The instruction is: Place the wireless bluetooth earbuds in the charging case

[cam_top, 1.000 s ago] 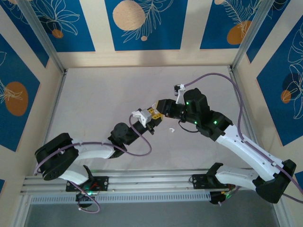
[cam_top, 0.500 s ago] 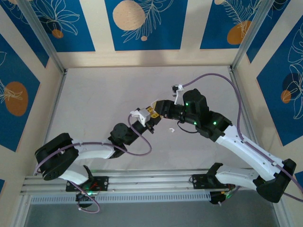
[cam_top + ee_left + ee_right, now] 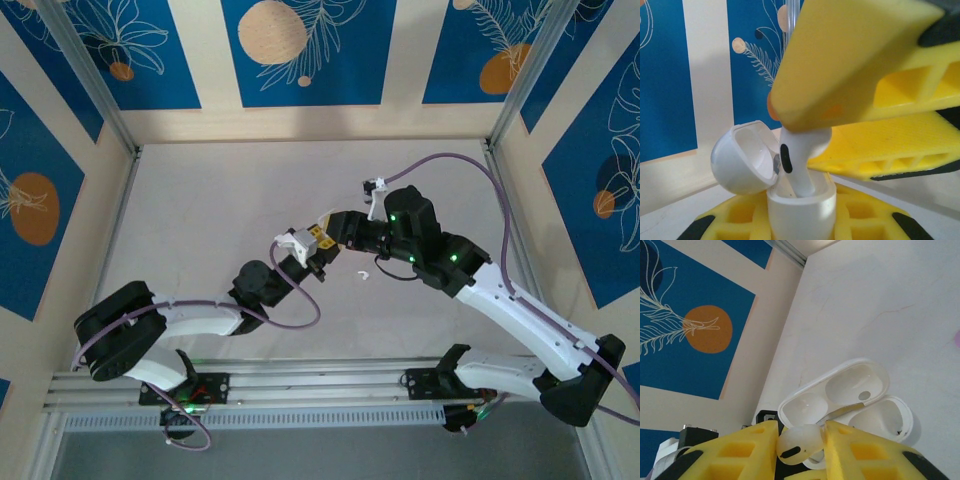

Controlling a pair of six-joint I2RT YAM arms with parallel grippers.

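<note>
Holding the white charging case [image 3: 801,207] upright w/ its lid [image 3: 742,160] flipped open, the left gripper [image 3: 800,227] is clamped on the case body so the sockets face up. The right gripper [image 3: 801,452] pinches one earbud [image 3: 796,160], its stem partway into a socket at frame centre. The lid crowds the bud's left side. A 2nd earbud [image 3: 362,274] lies loose on the table [image 3: 200,220], just lower right of the grippers.

The right claw [image 3: 322,236] has edged slightly leftward.
</note>
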